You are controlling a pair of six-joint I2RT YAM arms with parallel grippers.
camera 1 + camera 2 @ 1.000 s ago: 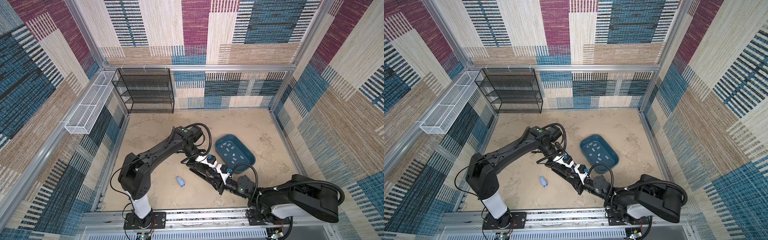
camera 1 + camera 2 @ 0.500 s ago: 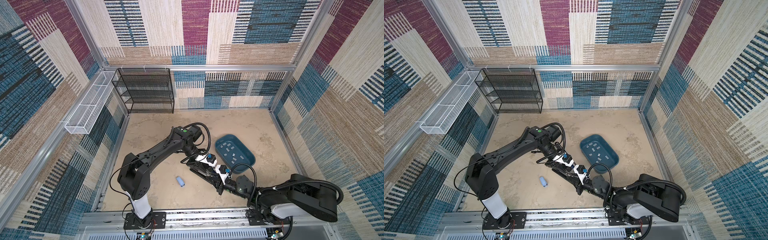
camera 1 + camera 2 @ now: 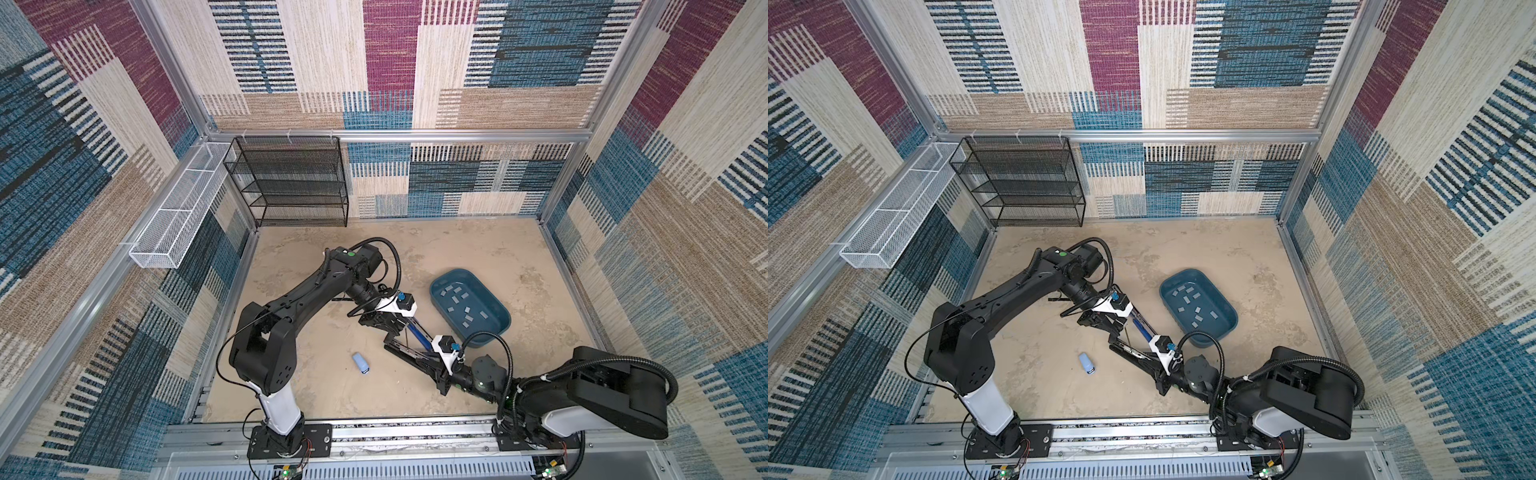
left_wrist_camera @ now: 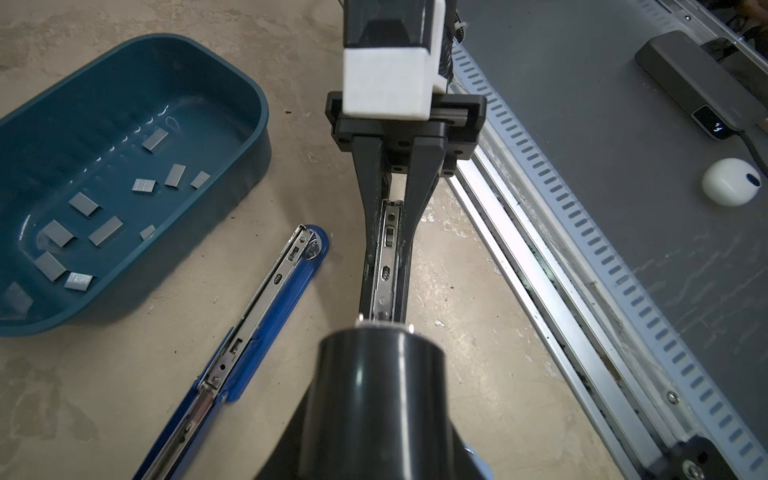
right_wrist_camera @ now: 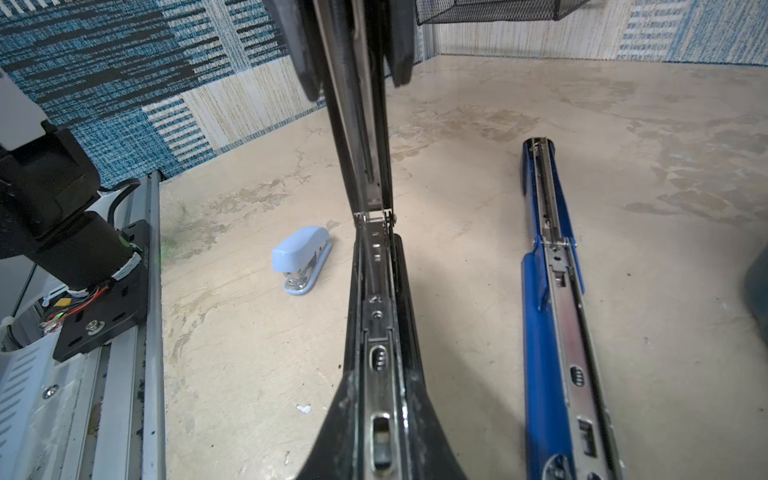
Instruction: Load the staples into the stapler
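A long black stapler (image 3: 409,352) (image 3: 1130,351) stands open between both arms, its metal staple rail (image 4: 388,249) (image 5: 376,332) bare. My right gripper (image 5: 376,257) (image 4: 384,307) (image 3: 432,365) is shut on the rail's sides. My left gripper (image 5: 357,62) (image 3: 380,324) is shut on the raised black lid (image 4: 380,374), up past the hinge. The staples (image 3: 459,297) (image 4: 106,230), small grey strips, lie loose in a teal tray (image 3: 482,337) (image 4: 266,108) to the right. No strip shows in either gripper or on the rail.
A blue long stapler (image 3: 417,332) (image 5: 557,291) lies open on the table beside the black one. A small light-blue stapler (image 3: 360,363) (image 5: 301,257) sits front left. A black mesh shelf (image 3: 291,183) and a white wire basket (image 3: 178,216) stand at the back left.
My right gripper's jaws have closed onto the black stapler's rail. My left arm has moved back and to the left and the left grip on the lid is unchanged.
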